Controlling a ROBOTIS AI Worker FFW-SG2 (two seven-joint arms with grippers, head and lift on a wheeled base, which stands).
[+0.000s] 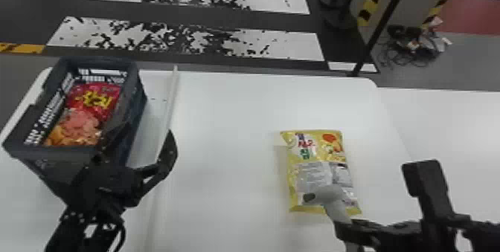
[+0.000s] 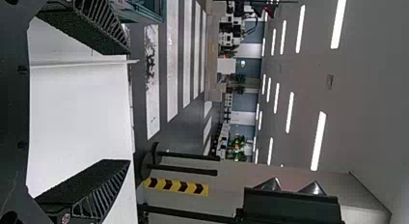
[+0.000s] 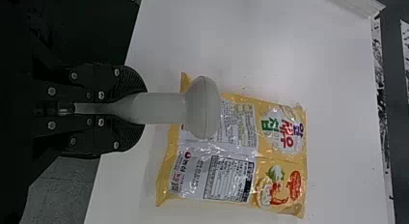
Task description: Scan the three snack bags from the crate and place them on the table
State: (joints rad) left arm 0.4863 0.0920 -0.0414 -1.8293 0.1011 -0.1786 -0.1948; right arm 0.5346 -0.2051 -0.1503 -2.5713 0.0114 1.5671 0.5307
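My left gripper [image 1: 135,147] stands open over the right side of the dark crate [image 1: 111,158], its two fingers spread; in the left wrist view the left gripper [image 2: 96,108] has nothing between its fingers. Inside the crate lies a red snack bag [image 1: 87,106]. A yellow snack bag [image 1: 320,151] lies flat on the white table [image 1: 223,121], printed panel up. Held over that bag's near end is a grey-white scanner [image 1: 329,195], with my right gripper [image 1: 353,229] shut on it. In the right wrist view the right gripper [image 3: 128,110] clasps the handle of the scanner [image 3: 202,108] above the yellow bag [image 3: 236,156].
A raised white strip [image 1: 169,110] runs along the table between crate and yellow bag. Beyond the table are a striped floor [image 1: 186,39], black posts [image 1: 383,21] and a heap of cables [image 1: 409,43]. Another white surface [image 1: 454,128] adjoins at the right.
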